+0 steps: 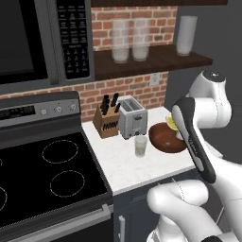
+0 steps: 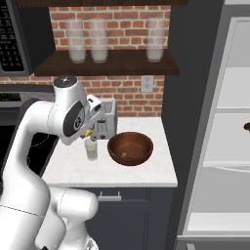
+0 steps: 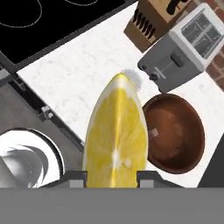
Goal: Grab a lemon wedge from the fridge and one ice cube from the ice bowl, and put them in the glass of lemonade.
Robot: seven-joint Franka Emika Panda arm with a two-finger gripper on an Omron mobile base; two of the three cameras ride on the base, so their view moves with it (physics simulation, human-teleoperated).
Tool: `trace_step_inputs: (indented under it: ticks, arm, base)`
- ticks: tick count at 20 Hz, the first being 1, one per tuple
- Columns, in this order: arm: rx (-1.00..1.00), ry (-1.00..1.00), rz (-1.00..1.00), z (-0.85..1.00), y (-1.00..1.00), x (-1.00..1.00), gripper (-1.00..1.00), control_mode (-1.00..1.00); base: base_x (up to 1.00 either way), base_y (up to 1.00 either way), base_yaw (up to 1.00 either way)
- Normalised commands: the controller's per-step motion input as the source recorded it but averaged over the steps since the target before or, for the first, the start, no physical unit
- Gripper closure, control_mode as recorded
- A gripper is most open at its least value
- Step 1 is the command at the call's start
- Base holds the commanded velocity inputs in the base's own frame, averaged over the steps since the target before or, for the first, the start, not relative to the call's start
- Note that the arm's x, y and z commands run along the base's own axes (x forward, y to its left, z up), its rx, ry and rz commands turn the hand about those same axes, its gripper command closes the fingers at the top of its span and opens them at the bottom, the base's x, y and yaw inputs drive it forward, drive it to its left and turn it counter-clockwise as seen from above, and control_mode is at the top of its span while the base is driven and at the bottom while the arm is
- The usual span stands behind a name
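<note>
Nearby toaster [image 3: 183, 50], knife block [image 3: 151, 19], ice bowl [image 3: 175, 133]

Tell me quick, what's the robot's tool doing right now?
Tool: closed on the lemon wedge, held up above the counter.

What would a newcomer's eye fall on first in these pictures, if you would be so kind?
First the bright yellow lemon wedge, pinched in the gripper and looming large in the hand view above the white counter. Next the reddish-brown ice bowl at the counter's middle, with the glass of lemonade just left of it, in front of the toaster.
</note>
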Motion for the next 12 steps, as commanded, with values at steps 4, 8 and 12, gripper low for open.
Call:
trace_step_inputs:
  ticks: [4, 8, 12]
  arm:
    - [-0.39, 0.02, 0.6, -0.09, 0.0, -0.28, 1.0, -1.0]
    - [-0.51, 0.09, 0.49, 0.0, 0.0, -0.35, 1.0, -1.0]
    - [-0.52, 0.05, 0.41, 0.01, 0.0, -0.34, 1.0, -1.0]
  base:
    - [0.0, 0.0, 0.0]
    - [0.0, 0.0, 0.0]
    - [0.0, 0.0, 0.0]
